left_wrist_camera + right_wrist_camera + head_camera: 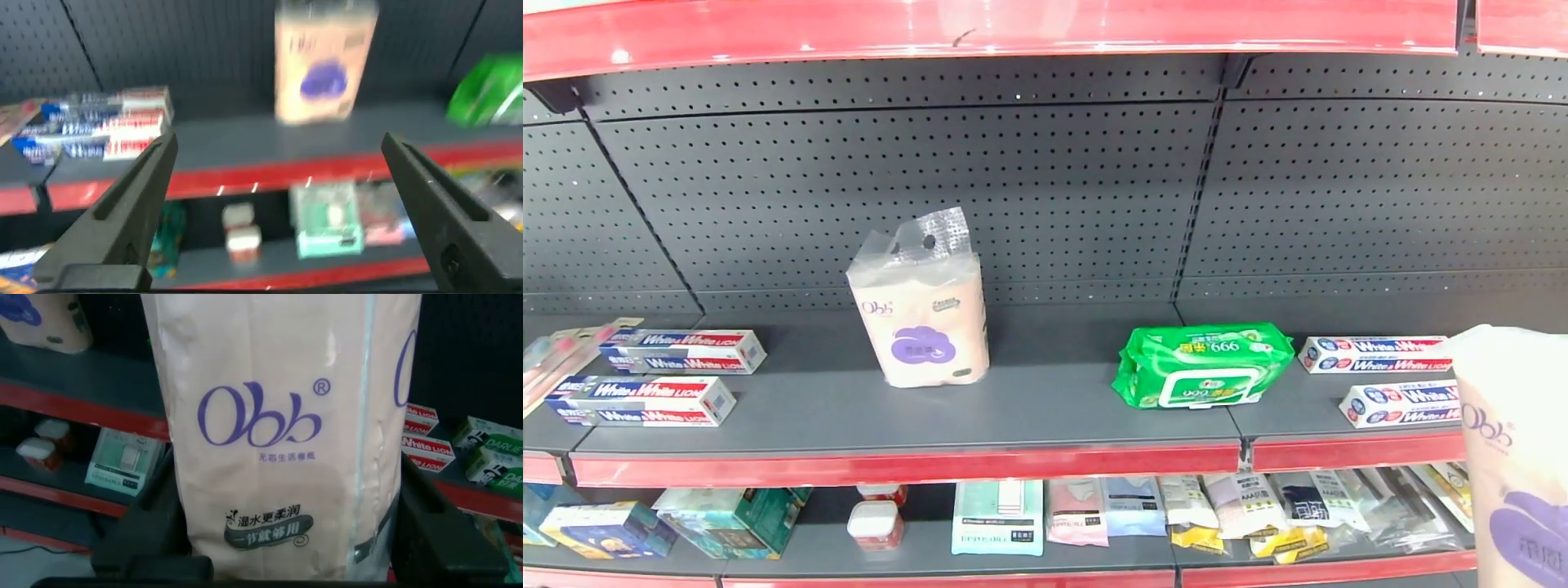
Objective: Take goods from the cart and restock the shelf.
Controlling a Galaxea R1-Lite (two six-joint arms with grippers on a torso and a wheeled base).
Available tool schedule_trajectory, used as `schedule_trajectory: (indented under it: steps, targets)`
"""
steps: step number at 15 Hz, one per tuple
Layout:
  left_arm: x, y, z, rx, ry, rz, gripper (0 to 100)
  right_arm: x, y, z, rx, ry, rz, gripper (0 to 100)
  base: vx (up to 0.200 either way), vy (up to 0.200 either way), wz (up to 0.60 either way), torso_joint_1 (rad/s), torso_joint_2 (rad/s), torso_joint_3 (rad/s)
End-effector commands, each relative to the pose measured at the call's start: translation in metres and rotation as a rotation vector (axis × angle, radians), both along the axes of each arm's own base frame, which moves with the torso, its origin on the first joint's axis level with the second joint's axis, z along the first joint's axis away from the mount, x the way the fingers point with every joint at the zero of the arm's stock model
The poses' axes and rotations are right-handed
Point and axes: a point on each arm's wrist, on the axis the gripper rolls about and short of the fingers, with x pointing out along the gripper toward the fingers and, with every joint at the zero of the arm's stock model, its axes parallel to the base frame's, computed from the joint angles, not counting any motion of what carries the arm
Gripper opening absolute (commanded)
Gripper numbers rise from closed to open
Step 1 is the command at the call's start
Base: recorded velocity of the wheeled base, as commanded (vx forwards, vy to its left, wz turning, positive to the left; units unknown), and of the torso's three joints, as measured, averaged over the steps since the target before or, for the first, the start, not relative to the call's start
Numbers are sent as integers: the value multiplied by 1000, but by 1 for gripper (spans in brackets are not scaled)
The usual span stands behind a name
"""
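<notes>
Right fingers (429, 523) clamped tight on a tissue pack (278, 433) between them, held up to go on the shelf (1045, 384) ahead; left fingers (135, 196) wide apart, empty, facing the other tissue pack (323, 65).

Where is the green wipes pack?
In the head view, the green wipes pack lies on the shelf, right of centre, between the standing tissue pack and right-hand toothpaste boxes.

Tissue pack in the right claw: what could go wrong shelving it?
The held pack is tall and soft; set down crooked, it might tip off the shelf. Coming in from the right, it could knock the nearby toothpaste boxes or green wipes. Placed too close, it might topple the standing pack.
</notes>
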Motion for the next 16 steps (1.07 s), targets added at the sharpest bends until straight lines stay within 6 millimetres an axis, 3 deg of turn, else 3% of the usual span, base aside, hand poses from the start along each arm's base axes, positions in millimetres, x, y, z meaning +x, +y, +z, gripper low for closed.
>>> schedule_trajectory:
  steps: [1, 3, 4, 6, 7, 8, 10, 13, 16]
  targets:
    - [75, 3, 64, -63, 211, 150, 100, 4, 0, 4, -12, 11, -8, 0, 0, 0, 0, 0, 0, 0]
    - [121, 17, 49, -53, 392, 365, 100, 6, -1, 8, -21, 9, -43, 0, 0, 0, 0, 0, 0, 0]
    - [145, 22, 40, -54, 412, 351, 100, 9, -1, 11, -24, 17, -62, 0, 0, 0, 0, 0, 0, 0]
    - [191, 30, 30, -3, 374, 217, 100, 12, -2, 15, -27, 17, -93, 0, 0, 0, 0, 0, 0, 0]
    - [200, 36, 28, 21, 360, 173, 100, 12, -2, 16, -27, 17, -93, 0, 0, 0, 0, 0, 0, 0]
    - [221, 56, 13, 121, 346, 24, 100, 12, -2, 14, -26, 28, -94, 0, 0, 0, 0, 0, 0, 0]
    - [239, 75, -5, 231, 321, -173, 100, 13, -2, 11, -27, 43, -94, 0, 0, 0, 0, 0, 0, 0]
    - [254, 77, -24, 178, 321, -389, 100, 15, -2, 7, -29, 63, -94, 0, 0, 0, 0, 0, 0, 0]
    - [291, 83, -33, 190, 287, -511, 100, 23, -2, 6, -33, 100, -104, 0, 0, 0, 0, 0, 0, 0]
